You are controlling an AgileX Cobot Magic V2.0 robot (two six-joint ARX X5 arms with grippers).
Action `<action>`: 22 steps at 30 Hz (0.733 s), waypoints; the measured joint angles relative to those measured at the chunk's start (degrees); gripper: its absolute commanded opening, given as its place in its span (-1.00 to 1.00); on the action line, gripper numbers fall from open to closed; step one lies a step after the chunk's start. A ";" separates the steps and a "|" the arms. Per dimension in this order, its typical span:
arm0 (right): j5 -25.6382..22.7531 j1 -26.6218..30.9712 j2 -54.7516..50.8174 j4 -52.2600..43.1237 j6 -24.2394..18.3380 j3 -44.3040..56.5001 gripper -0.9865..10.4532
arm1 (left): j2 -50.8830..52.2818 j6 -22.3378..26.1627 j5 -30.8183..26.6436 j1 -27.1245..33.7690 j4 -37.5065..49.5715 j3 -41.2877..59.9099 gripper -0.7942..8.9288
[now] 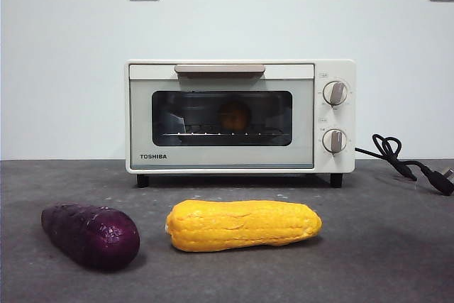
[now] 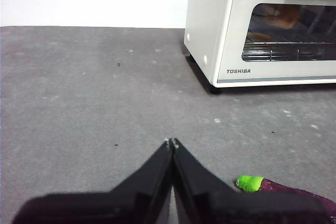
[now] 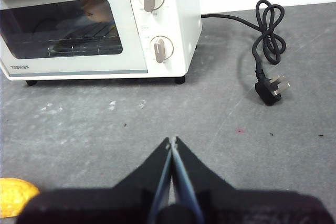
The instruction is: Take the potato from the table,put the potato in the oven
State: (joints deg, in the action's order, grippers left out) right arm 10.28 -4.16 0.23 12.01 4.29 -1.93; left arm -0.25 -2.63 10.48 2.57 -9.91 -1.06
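Corn (image 1: 243, 225) and purple sweet potato (image 1: 90, 235) lie before the oven (image 1: 240, 116); the potato (image 1: 235, 116) sits inside, behind its shut door. Left gripper (image 2: 171, 141) and right gripper (image 3: 171, 141) hover low over the table (image 1: 383, 246) before the oven, jaws pressed together, empty.

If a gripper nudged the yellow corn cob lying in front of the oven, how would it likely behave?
The corn cob is a long rounded cylinder lying on its side on the flat table, so a sideways push would probably roll it. Its bumpy kernel rows may offer some grip, though the tapered ends could slip from shut-in jaws. It looks stiff, not floppy.
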 measured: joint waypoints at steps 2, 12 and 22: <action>0.00 0.00 0.00 0.00 0.24 0.00 -0.83 | 0.00 0.00 0.00 0.00 0.00 0.00 -0.84; 0.00 0.00 0.02 -0.02 0.44 0.00 -0.83 | 0.00 0.00 0.00 0.00 0.00 0.00 -0.84; 0.00 0.00 0.00 0.00 0.44 0.00 -0.83 | 0.00 0.00 0.00 0.00 0.00 0.00 -0.84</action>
State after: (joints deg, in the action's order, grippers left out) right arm 10.28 -4.16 0.23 12.01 4.73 -1.93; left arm -0.25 -2.63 10.48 2.57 -9.91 -1.06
